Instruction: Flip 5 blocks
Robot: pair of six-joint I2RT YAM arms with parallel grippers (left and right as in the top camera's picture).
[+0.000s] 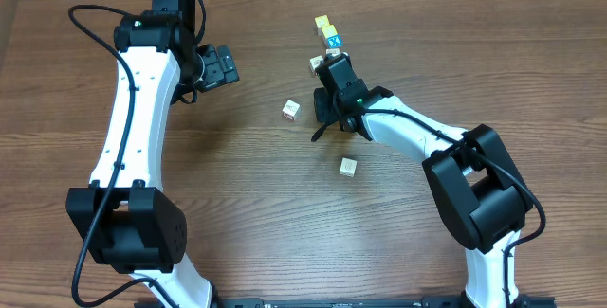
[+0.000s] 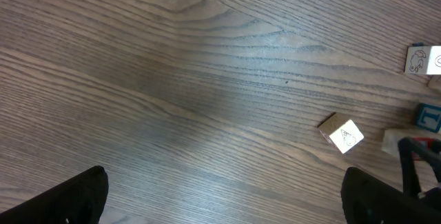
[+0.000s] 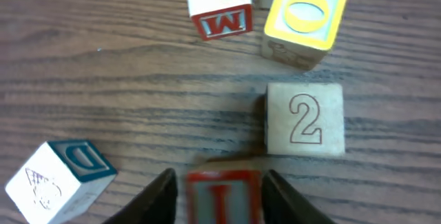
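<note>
We see the right arm (image 1: 408,128) reaching over a cluster of cubes toward the far side of the desk (image 1: 237,204). In its wrist view the right jaws stand on either side of a red-bordered block (image 3: 222,195) marked with a red stroke like an I. Each jaw sits very close to a side of it, but we cannot tell whether they squeeze it or only flank it.

We take that block as our mark. Just past it and to the right lies a pale block with a 2 (image 3: 305,119), close but apart. Farther beyond the mark stands a block with a red M face (image 3: 219,3), and to the right of that a yellow-topped cube (image 3: 303,18). Left of the mark, a white-topped block with a teal D on its side (image 3: 58,176) sits turned at an angle.

From overhead, two more lie well clear of the mark toward the near side: a white one with red edging (image 1: 290,110) and a plain pale one (image 1: 348,167). The left jaws hang wide open and empty above bare wood, well left of the mark.
</note>
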